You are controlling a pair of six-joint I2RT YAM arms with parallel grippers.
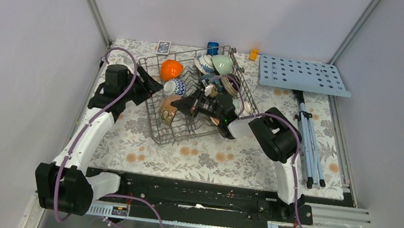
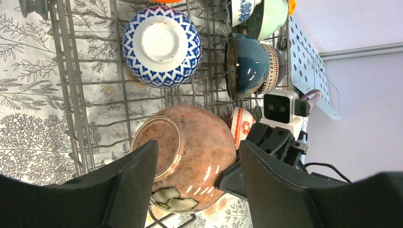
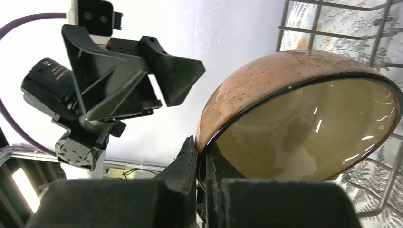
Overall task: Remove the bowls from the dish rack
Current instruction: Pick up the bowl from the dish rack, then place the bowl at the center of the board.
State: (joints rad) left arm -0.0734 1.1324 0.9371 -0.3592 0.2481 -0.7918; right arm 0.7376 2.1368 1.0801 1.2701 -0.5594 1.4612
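The grey wire dish rack holds several bowls: orange, blue-and-white patterned, dark blue, pale green and red-and-white. A speckled brown bowl stands tilted on edge at the rack's near left. My right gripper is shut on its rim, one finger inside and one outside. My left gripper is open just left of that bowl, facing its underside, its fingers apart from it. From above, the left gripper is at the rack's left side and the right gripper reaches in from the right.
A light-blue board with holes lies at the back right, with a folded stand beside the rack's right side. A card box, a small blue item and a small orange item sit behind the rack.
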